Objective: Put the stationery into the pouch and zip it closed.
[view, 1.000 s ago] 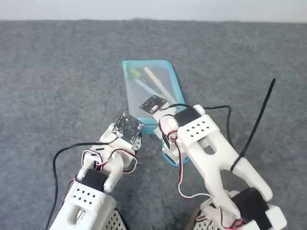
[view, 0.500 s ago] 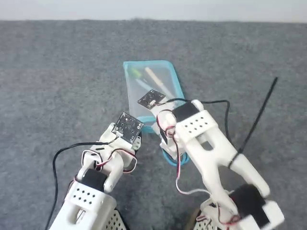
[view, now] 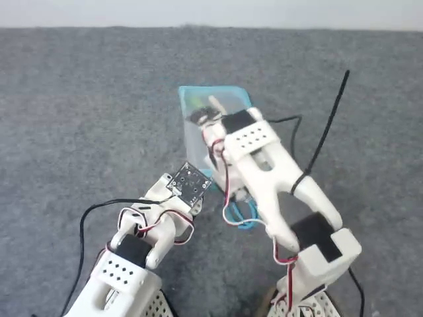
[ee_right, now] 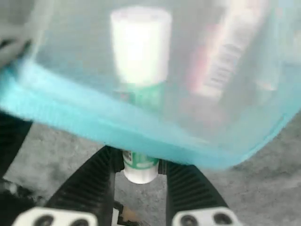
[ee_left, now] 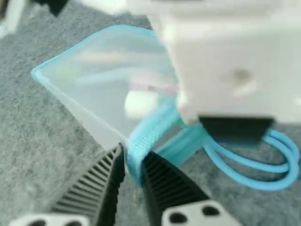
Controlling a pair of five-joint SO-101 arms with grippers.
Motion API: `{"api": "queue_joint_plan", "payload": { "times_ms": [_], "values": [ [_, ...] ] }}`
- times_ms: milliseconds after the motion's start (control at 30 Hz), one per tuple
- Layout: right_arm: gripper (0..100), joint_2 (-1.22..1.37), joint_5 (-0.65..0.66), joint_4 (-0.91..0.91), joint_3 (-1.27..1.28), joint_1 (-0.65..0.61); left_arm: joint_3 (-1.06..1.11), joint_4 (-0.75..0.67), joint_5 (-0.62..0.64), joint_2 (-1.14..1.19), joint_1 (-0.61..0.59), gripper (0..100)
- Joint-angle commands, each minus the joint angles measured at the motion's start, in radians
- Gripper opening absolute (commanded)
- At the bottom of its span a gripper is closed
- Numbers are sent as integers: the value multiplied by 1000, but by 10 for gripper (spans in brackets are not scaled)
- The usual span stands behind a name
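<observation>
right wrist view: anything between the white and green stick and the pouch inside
Nothing visible. The stick, held by the right gripper, runs under the pouch's teal edge; the left gripper pinches that edge.

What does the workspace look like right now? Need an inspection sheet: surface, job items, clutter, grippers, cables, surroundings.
Surface: grey cloth covers the table.
Job's things: translucent pouch with teal edging. A white-and-green stick is seen partly through the pouch wall. A blurred pen shows behind the same wall.
Clutter: nothing seen.
Grippers: left gripper is shut on the pouch's teal zipper edge. Right gripper is shut on the stick's end.
Cables: black cable loops off the left arm. A blue cord loop lies by the pouch's near end.
Surroundings: pale wall along the far edge.
</observation>
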Motion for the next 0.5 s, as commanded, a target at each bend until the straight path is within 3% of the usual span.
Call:
{"api": "queue_joint_plan", "payload": {
  "times_ms": [0, 167, 467],
  "values": [
    [32, -8, -26, 24, -163, 81, -71, 11, -12, -2, 21, 13],
    [191, -10, -28, 114, -279, 64, -71, 11, -12, -2, 21, 13],
    [205, -21, -20, 133, -347, -47, -68, 11, -12, -2, 14, 13]
  ]
}}
